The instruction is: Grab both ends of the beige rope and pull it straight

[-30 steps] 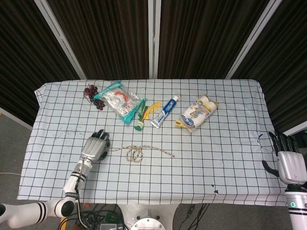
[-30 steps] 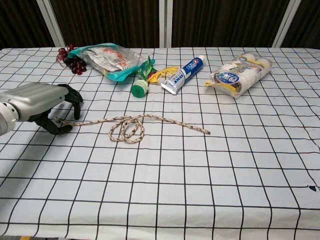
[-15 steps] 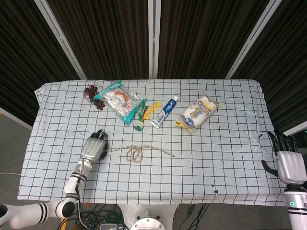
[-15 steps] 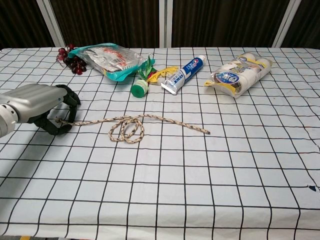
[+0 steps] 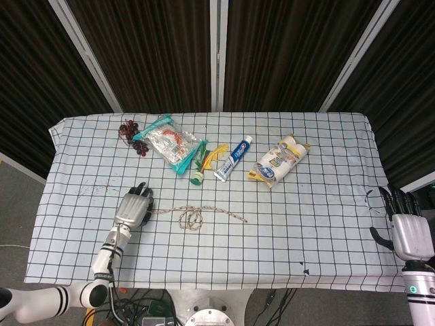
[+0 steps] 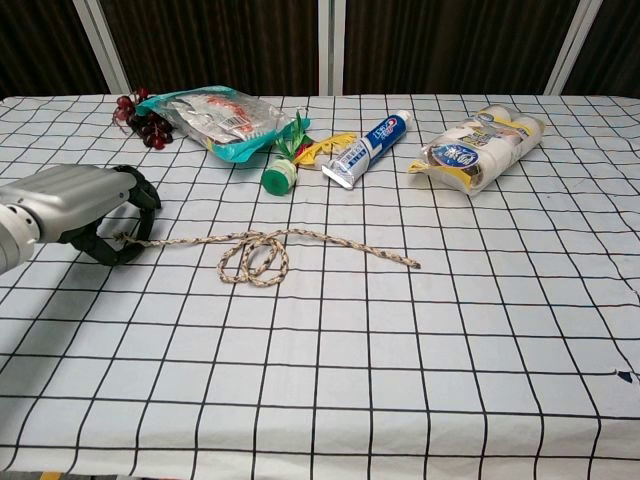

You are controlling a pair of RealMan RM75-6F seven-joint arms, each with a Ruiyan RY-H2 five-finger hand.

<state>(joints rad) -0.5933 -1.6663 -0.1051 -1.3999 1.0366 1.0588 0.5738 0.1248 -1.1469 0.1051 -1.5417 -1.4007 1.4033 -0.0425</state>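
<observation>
The worktop [image 5: 319,204] in its checked cloth carries the same spread as a second ago: snack bag, toothpaste and wrapped rolls along the far side have not shifted. The beige rope [image 6: 300,238] lies across the near middle, a double loop in it, its right end free on the cloth, well apart from anything.

What has changed is my left robot hand [image 6: 75,205]. A second ago its fingers hung apart over the rope's left end; now they have curled down around it, and the end runs in under them. I judge it clamped on that end, though the contact itself is hidden. The rope has not moved yet.

My right robot hand [image 5: 408,227] has stayed at the worktop's right edge, fingers apart, holding nothing. So one end is taken; the right end still needs grabbing before any pull.
</observation>
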